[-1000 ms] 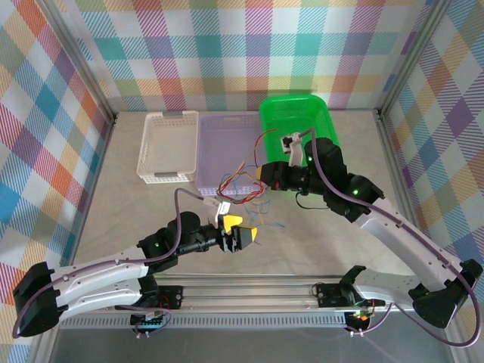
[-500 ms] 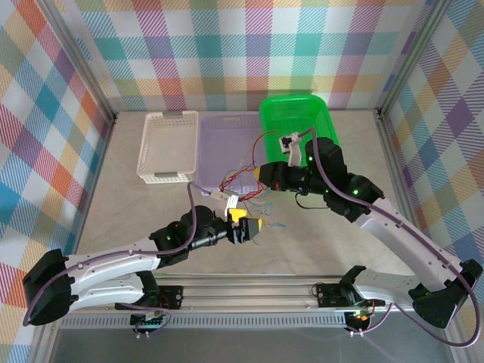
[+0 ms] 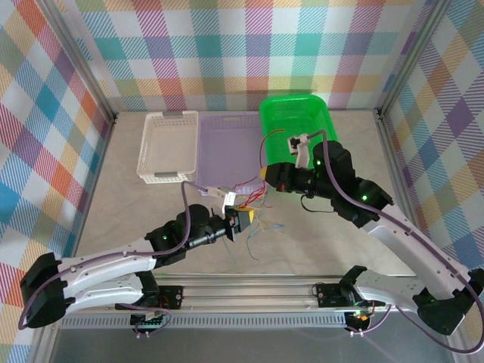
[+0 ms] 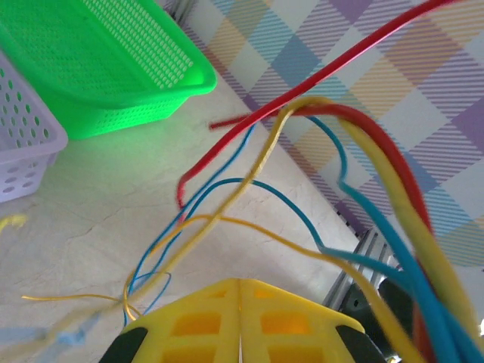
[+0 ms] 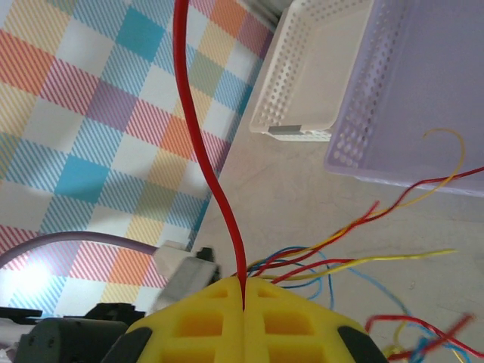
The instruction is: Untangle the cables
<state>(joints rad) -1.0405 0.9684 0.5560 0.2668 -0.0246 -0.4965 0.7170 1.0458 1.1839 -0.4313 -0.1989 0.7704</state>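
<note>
Looks like we're mid pull-apart here: the right claw [image 3: 265, 174] is clamped on one red cable [image 5: 198, 128], which comes straight up out of the seam between its yellow fingers in the right wrist view. The rest of the cables [image 3: 253, 198] hang in a knot between the two claws, just in front of the purple basket [image 3: 227, 147], with a few blue ends trailing on the surface [image 3: 151, 204]. The left claw [image 3: 243, 221] has its fingers pressed together. The red, yellow [image 4: 261, 162] and blue [image 4: 236, 181] strands sweep past its right side, and honestly I can't tell if any of them is actually pinched. My guess for the next move: the left one needs a sure hold on the bundle, then the two draw apart slowly so the red one slides free instead of tightening the knot. Versus a second ago, the left claw has come in from the near edge toward the bundle, the right arm has shifted a bit to the right, and the big red loop by the purple basket has been pulled in
</note>
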